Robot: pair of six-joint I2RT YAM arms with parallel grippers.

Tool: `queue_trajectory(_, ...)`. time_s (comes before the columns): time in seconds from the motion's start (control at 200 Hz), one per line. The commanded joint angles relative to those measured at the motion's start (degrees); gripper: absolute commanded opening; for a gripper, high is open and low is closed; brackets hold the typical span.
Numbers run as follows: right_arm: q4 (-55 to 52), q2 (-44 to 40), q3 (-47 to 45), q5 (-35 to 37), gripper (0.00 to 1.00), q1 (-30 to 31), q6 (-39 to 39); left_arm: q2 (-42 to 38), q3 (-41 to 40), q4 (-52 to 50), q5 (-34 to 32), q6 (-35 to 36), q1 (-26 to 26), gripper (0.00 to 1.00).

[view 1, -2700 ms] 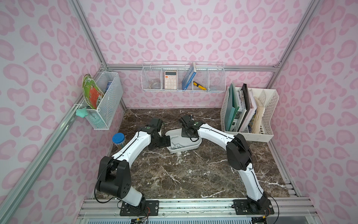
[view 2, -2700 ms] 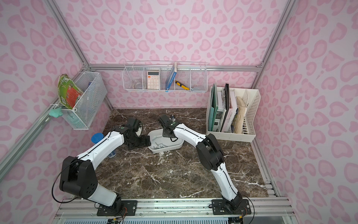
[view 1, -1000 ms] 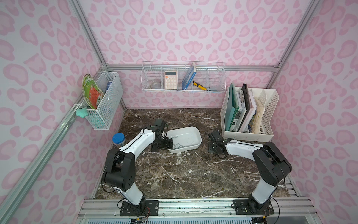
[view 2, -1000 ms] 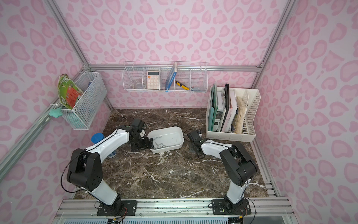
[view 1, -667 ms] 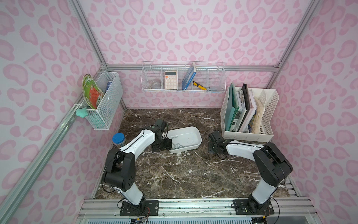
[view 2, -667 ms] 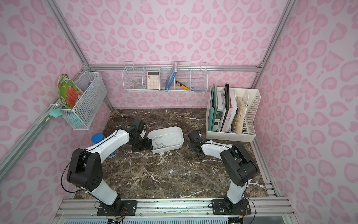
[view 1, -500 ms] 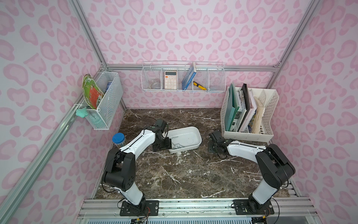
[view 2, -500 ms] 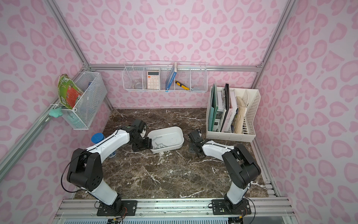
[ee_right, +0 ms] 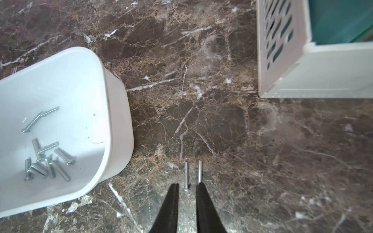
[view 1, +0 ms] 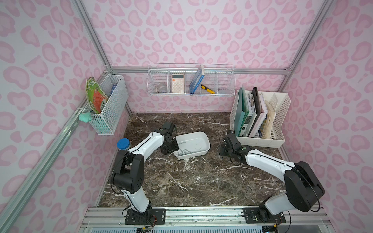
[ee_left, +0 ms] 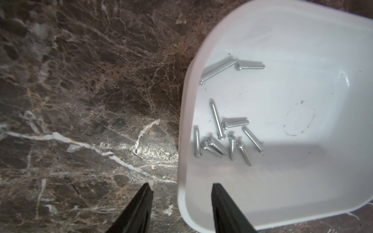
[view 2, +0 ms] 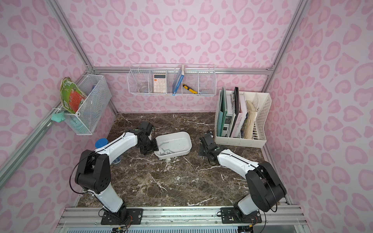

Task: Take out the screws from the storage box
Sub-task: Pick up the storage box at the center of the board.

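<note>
A white storage box [view 1: 198, 141] sits on the dark marble table [view 1: 191, 181], just left of centre in both top views. Around ten silver screws [ee_left: 222, 141] lie inside it, bunched at the end nearest the left arm, with several overlapping.

The left gripper [ee_left: 182, 186] straddles the wall at that end. One finger is inside the box and one is outside over the marble. The jaws are apart and, as far as I can see, touch nothing.

Right of centre, just in front of the white file rack [view 1: 260, 141], the right gripper [ee_right: 187, 186] is down near the table. Its jaws are a narrow gap apart and hold nothing. Two loose screws [ee_right: 186, 175] lie side by side on the marble, one between the fingertips and the other touching or just beside one finger.

Most of the job looks undone, and I can see a few ways it could go wrong:

- **Box tipping or sliding:** If the left jaws close on the thin, smooth wall, the light box could tilt or skid. The screws would then slide or spill.
- **Loose screws rolling:** They are round. A brush from a rising finger could send one rolling across the table, perhaps under the rack.
- **Bad pinch in the pile:** Because the screws are tangled, a pinch may catch two at once, or flick a neighbour away.
</note>
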Motion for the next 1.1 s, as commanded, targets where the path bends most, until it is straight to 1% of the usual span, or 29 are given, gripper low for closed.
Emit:
queue_trajectory(0.0, 0.74, -2.57, -1.15, 2.48, 0.21, -0.07, -0.4, 1.48, 0.48, -0.49, -0.67, -2.88, 0.01, 0.51)
queue_trajectory(0.125, 0.42, -4.9, -2.31, 2.94, 0.22, -0.04, -0.6, 2.48, -0.01, -0.43, 0.05, -3.68, -0.16, 0.37)
queue_trajectory(0.165, -0.31, -5.54, -2.49, 4.34, 0.22, -0.09, 0.4, 2.76, -0.12, -0.54, -0.02, -3.44, -0.26, 0.32)
queue_trajectory(0.3, 0.22, -8.23, -4.39, 7.8, 0.24, -0.31, 0.69, 2.57, 0.48, -2.42, -1.81, -2.9, -0.34, 0.14)
queue_trajectory(0.4, 2.17, -10.0, -5.94, 7.26, 0.26, -1.49, -0.11, 2.93, 1.35, -4.31, -2.37, -3.01, -0.34, 0.0)
queue_trajectory(0.48, 3.31, -10.85, -6.77, 5.66, 0.26, -2.9, -0.51, 3.51, 3.07, -6.85, -3.07, -3.6, -0.34, 0.0)
queue_trajectory(0.59, 5.86, -12.48, -8.08, -0.3, 0.29, -5.23, -2.72, 3.41, 6.45, -12.69, -3.71, -3.49, -0.38, 0.0)
queue_trajectory(0.65, 7.84, -13.6, -9.2, -1.25, 0.38, -5.72, -3.16, 2.67, 8.19, -16.22, -4.66, -2.99, -0.34, 0.0)
queue_trajectory(0.725, 10.3, -14.79, -10.35, -1.86, 0.56, -5.96, -3.97, 1.77, 11.36, -23.31, -7.56, -3.78, -0.38, 0.0)
queue_trajectory(0.785, 11.17, -15.29, -10.84, -0.15, 0.7, -6.07, -3.9, 1.66, 14.9, -29.26, -10.04, -3.9, -0.34, 0.0)
queue_trajectory(0.805, 11.15, -15.34, -10.84, 0.46, 0.78, -6.02, -3.62, 1.65, 15.83, -31.33, -10.7, -3.77, -0.36, 0.0)
queue_trajectory(0.84, 11.23, -15.3, -10.71, 1.14, 0.96, -6.09, -3.63, 1.55, 17.09, -34.02, -11.37, -3.43, -0.38, 0.0)
queue_trajectory(0.85, 11.23, -15.23, -10.57, 1.47, 0.99, -6.07, -3.58, 1.49, 17.43, -34.52, -11.49, -3.41, -0.35, 0.0)
queue_trajectory(0.89, 11.0, -14.89, -10.2, 2.78, 1.0, -6.11, -3.02, 0.93, 18.3, -36.94, -12.05, -3.28, -0.34, 0.0)
queue_trajectory(0.99, 11.01, -13.76, -9.31, 5.52, 1.0, -6.32, -2.91, -1.8, 18.79, -39.09, -12.06, -3.55, -0.35, 0.0)
queue_trajectory(1.055, 11.69, -12.83, -8.94, 4.83, 1.0, -6.96, -3.18, -2.99, 19.18, -40.02, -11.84, -3.58, -0.34, 0.0)
queue_trajectory(1.095, 12.64, -12.37, -9.07, 2.86, 1.0, -7.47, -3.55, -3.34, 19.26, -40.3, -12.06, -3.5, -0.36, 0.0)
